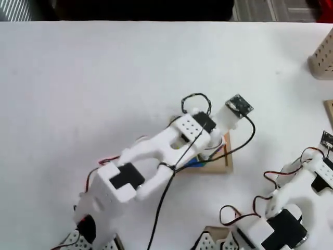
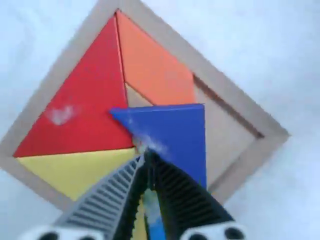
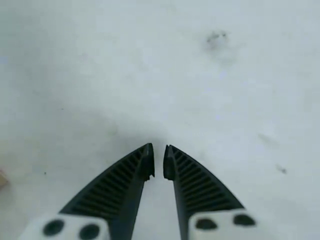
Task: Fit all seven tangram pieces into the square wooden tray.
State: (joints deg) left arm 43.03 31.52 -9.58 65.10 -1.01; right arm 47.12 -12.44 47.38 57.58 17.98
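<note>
Gripping blue piece [image 2: 175,132] between left fingers [image 2: 182,197]

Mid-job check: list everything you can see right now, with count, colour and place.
wooden tray: one, light wood, table centre, under left arm
red triangle: one, red, in the tray
orange piece: one, orange, in the tray
yellow triangle: one, yellow, in the tray
blue triangle: one, blue, held over the tray
perforated block: one, beige, table's right edge
table: one, white
left gripper: one, black, shut on the blue triangle
right gripper: one, black, over bare table
</note>
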